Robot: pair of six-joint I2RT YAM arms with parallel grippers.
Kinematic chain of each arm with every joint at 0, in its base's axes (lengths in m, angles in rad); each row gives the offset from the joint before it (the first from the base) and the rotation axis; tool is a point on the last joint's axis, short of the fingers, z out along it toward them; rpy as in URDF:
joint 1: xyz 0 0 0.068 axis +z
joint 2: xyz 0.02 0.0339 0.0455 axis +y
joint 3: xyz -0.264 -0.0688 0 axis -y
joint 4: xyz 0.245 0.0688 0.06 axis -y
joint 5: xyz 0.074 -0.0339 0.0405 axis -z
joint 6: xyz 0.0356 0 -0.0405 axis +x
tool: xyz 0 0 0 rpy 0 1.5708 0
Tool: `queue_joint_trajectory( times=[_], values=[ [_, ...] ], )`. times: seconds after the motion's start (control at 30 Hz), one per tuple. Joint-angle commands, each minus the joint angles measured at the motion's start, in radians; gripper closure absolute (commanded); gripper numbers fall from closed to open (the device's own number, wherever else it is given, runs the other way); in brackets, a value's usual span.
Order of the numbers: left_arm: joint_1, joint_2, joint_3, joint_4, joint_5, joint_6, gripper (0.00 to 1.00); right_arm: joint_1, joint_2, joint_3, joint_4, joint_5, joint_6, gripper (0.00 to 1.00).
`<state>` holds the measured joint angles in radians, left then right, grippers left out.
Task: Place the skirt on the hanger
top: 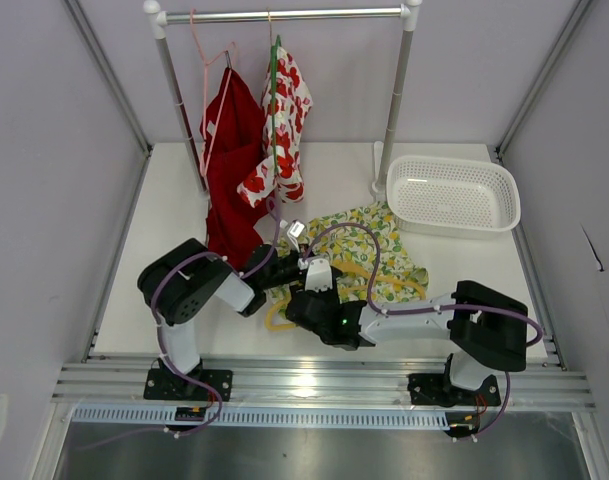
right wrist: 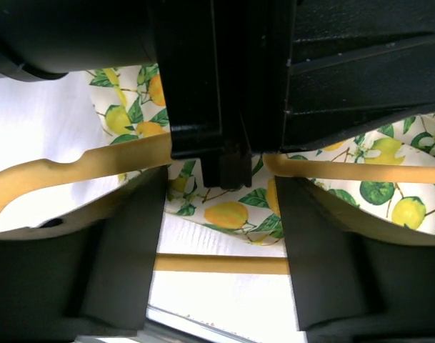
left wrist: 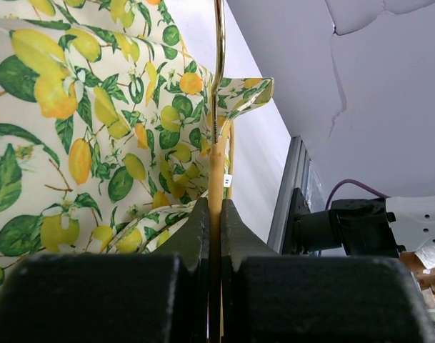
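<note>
Soft matt cloth skirt (left wrist: 74, 128), smooth wooden hanger (left wrist: 216, 179)

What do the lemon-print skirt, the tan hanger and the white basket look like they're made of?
The skirt looks like thin woven cloth with a matte finish, since it folds and creases softly. The hanger has a smooth matte tan body, either wood or plastic, I can't tell which. Its hook looks like shiny gold-toned metal wire. The basket is probably moulded white plastic, judging by its perforated walls.
</note>
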<state>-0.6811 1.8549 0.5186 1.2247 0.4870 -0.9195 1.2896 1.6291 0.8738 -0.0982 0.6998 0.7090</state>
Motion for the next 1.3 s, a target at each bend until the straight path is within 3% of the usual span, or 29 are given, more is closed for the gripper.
queue_joint_trajectory(
  times=[0.0,0.07,0.13,0.33,1.1,1.17,1.27],
  values=[
    [0.008,0.027,0.027,0.354,0.036,0.008,1.00,0.002,0.006,0.039,0.055,0.081,0.009,0.43],
    [0.009,0.033,0.029,0.357,0.035,0.008,1.00,0.005,-0.001,0.037,0.042,0.081,0.013,0.62],
    [0.011,0.038,0.034,0.361,0.035,0.010,1.00,0.010,-0.026,0.028,0.026,0.089,0.024,0.75],
    [0.011,0.056,0.057,0.369,0.035,0.011,1.00,0.042,-0.115,0.019,-0.044,0.096,0.040,0.87],
    [0.034,0.196,0.189,0.348,0.039,0.030,1.00,0.227,-0.230,-0.006,-0.231,0.181,0.173,0.91],
    [0.034,0.210,0.193,0.363,0.042,0.028,1.00,0.232,-0.232,-0.018,-0.244,0.169,0.182,0.86],
    [0.034,0.213,0.187,0.395,0.039,0.028,1.00,0.235,-0.244,-0.041,-0.241,0.144,0.202,0.67]
  ],
)
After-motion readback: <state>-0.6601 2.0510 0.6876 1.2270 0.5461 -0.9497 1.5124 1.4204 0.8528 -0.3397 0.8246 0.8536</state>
